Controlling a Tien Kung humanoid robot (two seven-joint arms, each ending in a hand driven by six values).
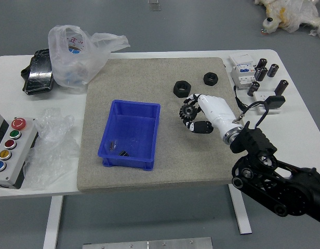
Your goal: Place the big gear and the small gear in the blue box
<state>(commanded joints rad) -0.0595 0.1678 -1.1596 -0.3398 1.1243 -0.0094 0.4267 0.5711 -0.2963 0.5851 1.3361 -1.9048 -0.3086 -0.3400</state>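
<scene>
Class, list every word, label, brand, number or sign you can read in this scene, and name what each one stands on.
No text is clear enough to quote.
Plastic bag: red marks like lettering above a blue mark, too blurred to read.
White device at the table's right: fine print, too small to read.
Button panel: no lettering that I can make out.

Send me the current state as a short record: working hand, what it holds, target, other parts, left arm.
working hand: right hand, over the gray mat
held: one toothed black gear, in its fingers
held gear's place: right of the blue box, not in it
box contents: small dark items, too small to identify
other parts: two black nuts, beyond the held gear
left arm: not in view
</scene>
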